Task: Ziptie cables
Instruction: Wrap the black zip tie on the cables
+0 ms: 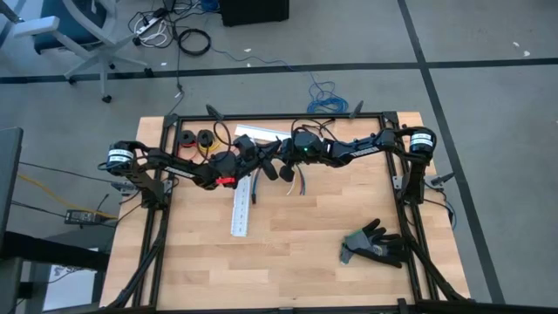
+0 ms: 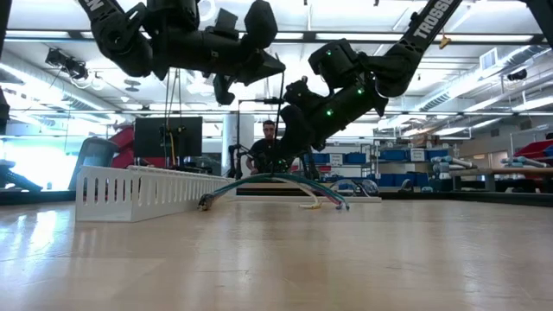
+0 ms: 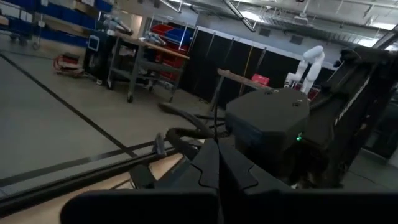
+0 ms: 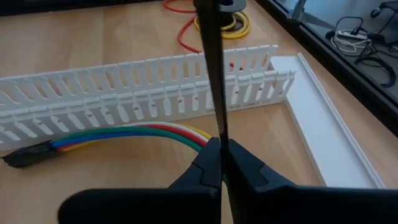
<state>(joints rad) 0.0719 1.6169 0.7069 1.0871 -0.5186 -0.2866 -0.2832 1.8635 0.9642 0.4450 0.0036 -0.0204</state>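
Near the table's far edge, the right gripper (image 4: 219, 163) clamps the ziptie (image 4: 214, 74) above the cables (image 4: 134, 137), the left gripper (image 3: 211, 171) shut, tying unfinished.

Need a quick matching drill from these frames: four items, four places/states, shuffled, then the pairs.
Items:
1. ziptie
2. cables
3. glove
4. slotted duct

Places/states:
A. flat on the table near the right arm's base
B. pinched upright in the right gripper
C. white, standing behind the cables
D. multicoloured bundle in front of the duct

Pairs: 1-B, 2-D, 3-A, 4-C
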